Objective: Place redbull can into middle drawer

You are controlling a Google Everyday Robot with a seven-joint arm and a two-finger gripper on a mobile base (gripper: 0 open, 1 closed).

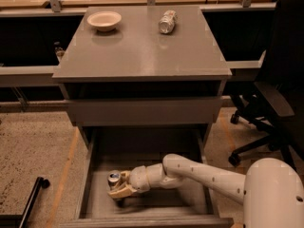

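Observation:
The middle drawer [90,175] is pulled out at the bottom of the grey cabinet, its flat floor and low side walls showing. My white arm reaches into it from the right. My gripper [120,188] is low over the left part of the drawer floor, its tan fingers [124,191] shut on the redbull can [114,178]. The can stands upright with its shiny silver top showing, and its lower body is hidden by the fingers. I cannot tell whether the can's base touches the floor.
A white bowl [104,20] and a stubby silver can lying on its side [167,22] rest on the cabinet top [142,51]. A closed drawer front [142,111] sits above the open drawer. A black office chair [278,94] stands at right. A black bar [32,196] lies on the floor at left.

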